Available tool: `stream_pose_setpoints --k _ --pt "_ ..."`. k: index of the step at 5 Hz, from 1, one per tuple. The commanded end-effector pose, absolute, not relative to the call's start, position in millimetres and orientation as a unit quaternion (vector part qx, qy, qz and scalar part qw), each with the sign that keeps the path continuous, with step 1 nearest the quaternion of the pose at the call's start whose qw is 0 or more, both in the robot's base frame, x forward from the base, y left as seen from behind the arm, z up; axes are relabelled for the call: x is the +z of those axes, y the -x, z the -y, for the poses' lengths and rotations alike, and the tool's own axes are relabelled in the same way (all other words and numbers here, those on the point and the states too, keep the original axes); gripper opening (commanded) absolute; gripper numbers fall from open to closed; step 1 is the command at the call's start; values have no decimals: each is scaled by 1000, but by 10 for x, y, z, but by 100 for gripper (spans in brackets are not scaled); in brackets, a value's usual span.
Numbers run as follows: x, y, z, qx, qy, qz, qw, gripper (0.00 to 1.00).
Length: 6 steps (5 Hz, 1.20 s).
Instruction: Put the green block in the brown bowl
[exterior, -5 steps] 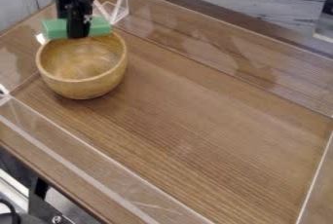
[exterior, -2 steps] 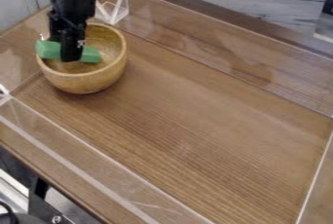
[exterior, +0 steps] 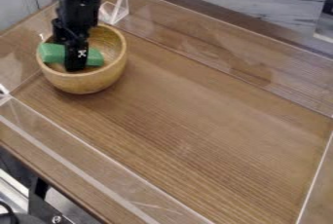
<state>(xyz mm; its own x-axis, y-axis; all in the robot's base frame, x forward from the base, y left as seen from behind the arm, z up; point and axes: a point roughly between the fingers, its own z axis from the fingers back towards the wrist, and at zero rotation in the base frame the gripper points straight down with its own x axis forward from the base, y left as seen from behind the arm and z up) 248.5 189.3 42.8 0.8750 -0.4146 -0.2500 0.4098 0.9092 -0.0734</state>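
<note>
Where the worktop [exterior: 215, 111] nears its far left corner, one round brown bowl [exterior: 84, 85], wooden, thick-rimmed, one green block [exterior: 90, 59] inside it, partly hidden, black tool [exterior: 73, 60] reaching down over the block, whether open or gripping unclear.

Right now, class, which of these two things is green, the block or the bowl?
The block: it is green and small, while the much larger bowl is light brown.
</note>
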Motion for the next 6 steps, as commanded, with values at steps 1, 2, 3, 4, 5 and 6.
stream_pose_setpoints --k 1,2,3,4,5,6 --pt "684 -2573 -1775 -198 -3 -105 975 100" --pt "741 -2611 -1639 -182 7 -102 978 100" --pt "815 -2585 -1681 -166 15 -100 981 100" --pt "831 -2549 -1579 -162 16 -91 982 100" --pt "867 -2513 -1475 -161 15 -82 983 100" --pt "942 -2510 -1429 -146 18 -74 986 100"
